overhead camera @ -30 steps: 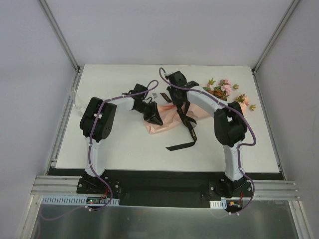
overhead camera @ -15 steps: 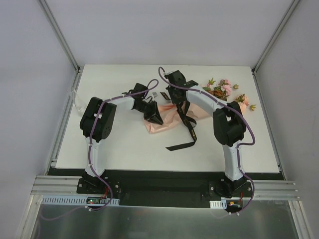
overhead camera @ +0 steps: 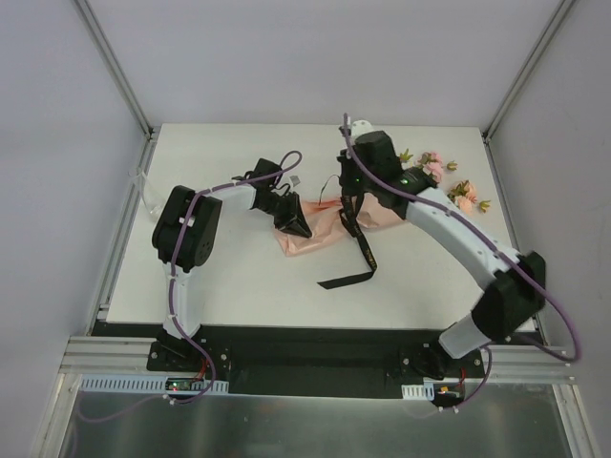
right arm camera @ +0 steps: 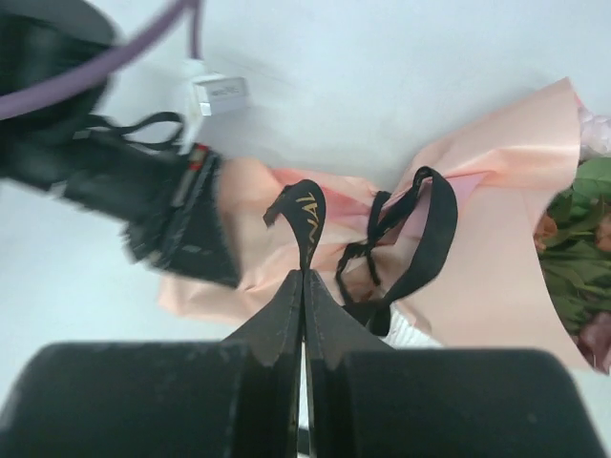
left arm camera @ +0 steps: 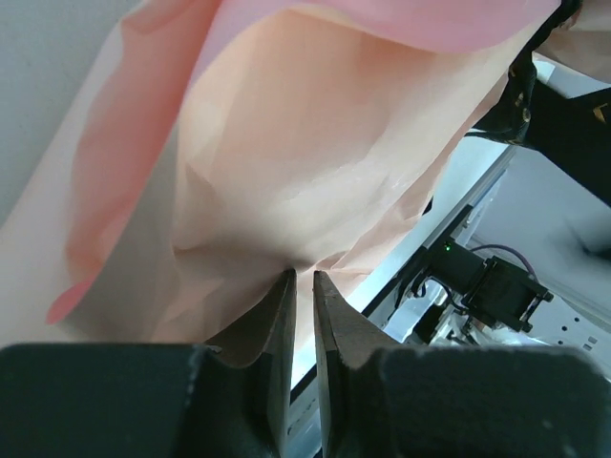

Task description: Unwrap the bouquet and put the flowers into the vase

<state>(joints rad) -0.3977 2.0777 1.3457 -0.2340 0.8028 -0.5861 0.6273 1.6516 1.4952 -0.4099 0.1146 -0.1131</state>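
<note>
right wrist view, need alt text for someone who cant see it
The right gripper is shut on the gold-lettered end of a black ribbon, whose bow loops lie on the pale pink paper-wrapped bouquet on a white table. Green-leaved flowers show at the frame's right edge.

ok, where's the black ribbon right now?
Top view, centre: the black ribbon trails from the pink paper toward the near side. Its upper end is pinched in the right gripper.
</note>
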